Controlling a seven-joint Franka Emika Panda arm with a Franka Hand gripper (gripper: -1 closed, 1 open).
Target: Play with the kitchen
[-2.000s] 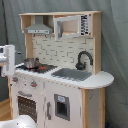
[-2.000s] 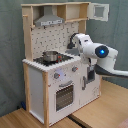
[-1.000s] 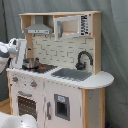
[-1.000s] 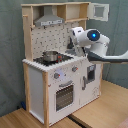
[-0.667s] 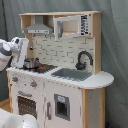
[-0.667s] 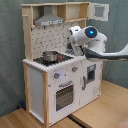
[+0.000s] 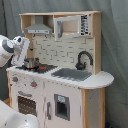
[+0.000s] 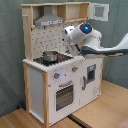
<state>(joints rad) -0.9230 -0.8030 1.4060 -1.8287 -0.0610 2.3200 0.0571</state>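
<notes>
The kitchen was seen standing upright in front of a grey curtain, on a wooden floor in the second exterior view. The tool was found hanging in front of the kitchen, clear of a small metal pot sitting on the burner. Whether the tool was spread or pressed together couldn't be told. The sink and black faucet were well apart from it.
</notes>
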